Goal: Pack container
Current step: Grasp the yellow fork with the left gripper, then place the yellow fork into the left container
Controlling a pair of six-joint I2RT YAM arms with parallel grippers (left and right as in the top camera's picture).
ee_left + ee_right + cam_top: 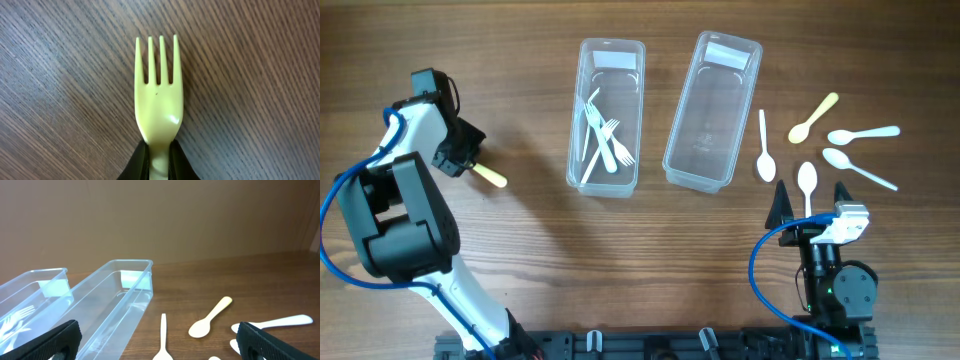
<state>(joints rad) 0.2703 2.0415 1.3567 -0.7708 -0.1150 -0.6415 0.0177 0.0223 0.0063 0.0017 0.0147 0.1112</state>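
My left gripper (460, 157) is shut on a pale yellow plastic fork (491, 178) at the far left, low over the wooden table. In the left wrist view the jaws (159, 162) pinch the fork's neck (159, 107), tines pointing away. A clear container (573, 150) holds a few white forks (605, 135). A second clear container (675, 150) to its right is empty. My right gripper (810, 200) is open and empty, over a white spoon (807, 182).
Several spoons lie right of the empty container: a white one (765, 150), a yellow one (813, 118) and three more white ones (863, 133) (858, 168). The right wrist view shows the empty container (115, 305), the yellow spoon (210, 317) and my open jaws (160, 345).
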